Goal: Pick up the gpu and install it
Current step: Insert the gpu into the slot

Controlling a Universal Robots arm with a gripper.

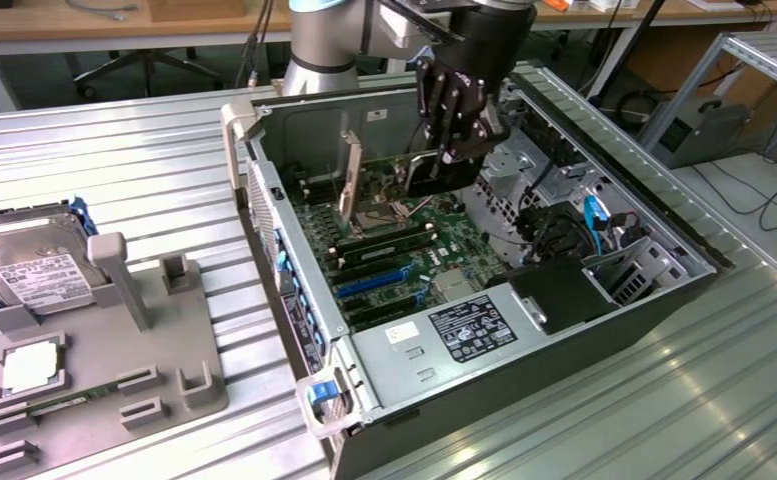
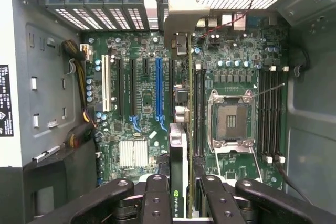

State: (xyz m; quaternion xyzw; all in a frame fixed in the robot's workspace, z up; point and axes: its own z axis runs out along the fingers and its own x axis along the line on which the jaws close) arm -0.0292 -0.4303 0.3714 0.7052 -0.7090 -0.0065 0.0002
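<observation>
GPU (image 2: 178, 153): dark card seen edge-on in the wrist view, green strip along its edge, silver bracket (image 2: 181, 11) at the far end, towards the case's rear slot openings. In the exterior view the GPU (image 1: 434, 178) hangs under the tool inside the open computer case (image 1: 261, 200), bracket (image 1: 351, 172) upright.

Gripper (image 2: 182, 190): fingers (image 2: 157, 195) closed on either side of the card; it grips the GPU by its long edge. From outside, the gripper (image 1: 452, 150) is reaching down into the case.

Position: card lined up along the expansion slots of the motherboard (image 2: 142, 108), just beside the blue slot (image 2: 158, 90), between it and the CPU socket (image 2: 230, 121).

Progress, as judged: pick-up done, card brought to the slot area. Cannot tell whether the edge connector is seated; install not confirmed, the grip is not released.

Outside the case: hard drive (image 1: 35, 265) on the grey fixture (image 1: 161, 370), well apart.
</observation>
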